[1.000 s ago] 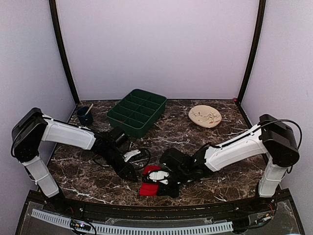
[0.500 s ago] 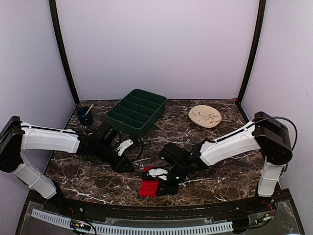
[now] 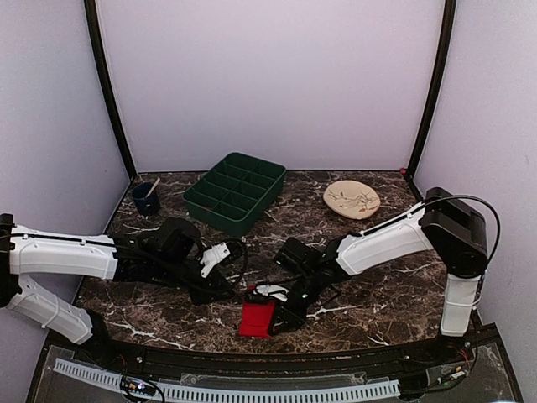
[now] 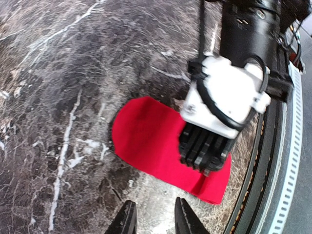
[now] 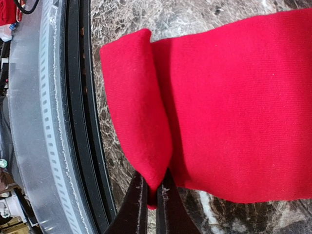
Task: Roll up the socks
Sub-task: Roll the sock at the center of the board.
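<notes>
Socks: folded edge pinched in R tool, L tool just beside.

Light is soft and even, shadows faint. The dark marble worktop shows pale glare. Wrist views blur close up.

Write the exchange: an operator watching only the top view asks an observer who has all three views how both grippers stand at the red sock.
Operator: Is the right gripper holding the sock?
Observer: Yes. The right wrist view shows it shut on a folded-over end of the sock.
Operator: Does the left gripper touch it?
Observer: No. In the left wrist view it is open over bare table, short of the sock's edge.
Operator: And the sock's other end?
Observer: Rounded, lying flat on the table.
</notes>
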You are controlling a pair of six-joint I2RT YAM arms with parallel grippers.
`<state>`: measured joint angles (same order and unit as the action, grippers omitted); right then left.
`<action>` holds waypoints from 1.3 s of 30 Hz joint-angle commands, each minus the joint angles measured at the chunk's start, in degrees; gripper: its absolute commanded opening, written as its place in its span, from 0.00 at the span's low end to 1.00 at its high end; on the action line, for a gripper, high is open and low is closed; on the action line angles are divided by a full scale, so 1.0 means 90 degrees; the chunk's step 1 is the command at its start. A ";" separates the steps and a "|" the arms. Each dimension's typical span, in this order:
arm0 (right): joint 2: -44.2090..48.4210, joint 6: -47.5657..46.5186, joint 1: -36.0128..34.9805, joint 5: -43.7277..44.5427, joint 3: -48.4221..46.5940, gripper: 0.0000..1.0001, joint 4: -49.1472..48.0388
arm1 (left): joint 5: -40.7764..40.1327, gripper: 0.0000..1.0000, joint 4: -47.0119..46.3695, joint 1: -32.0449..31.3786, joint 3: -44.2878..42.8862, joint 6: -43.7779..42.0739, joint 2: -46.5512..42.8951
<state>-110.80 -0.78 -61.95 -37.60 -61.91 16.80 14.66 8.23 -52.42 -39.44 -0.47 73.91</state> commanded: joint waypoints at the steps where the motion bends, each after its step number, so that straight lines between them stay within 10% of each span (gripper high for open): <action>1: -0.0286 0.0121 0.0119 -0.0332 -0.0082 0.04 0.0424 | -0.0214 0.29 -0.0067 -0.0240 0.0168 -0.0366 -0.0271; 39: -0.0664 0.0136 0.0292 -0.0869 -0.0621 0.05 0.0905 | -0.0210 0.37 0.0775 -0.1780 -0.0891 -0.1696 0.1660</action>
<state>-115.44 0.54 -59.86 -45.52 -66.87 23.44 14.02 13.52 -68.01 -46.04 -14.66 87.99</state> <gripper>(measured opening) 0.055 0.372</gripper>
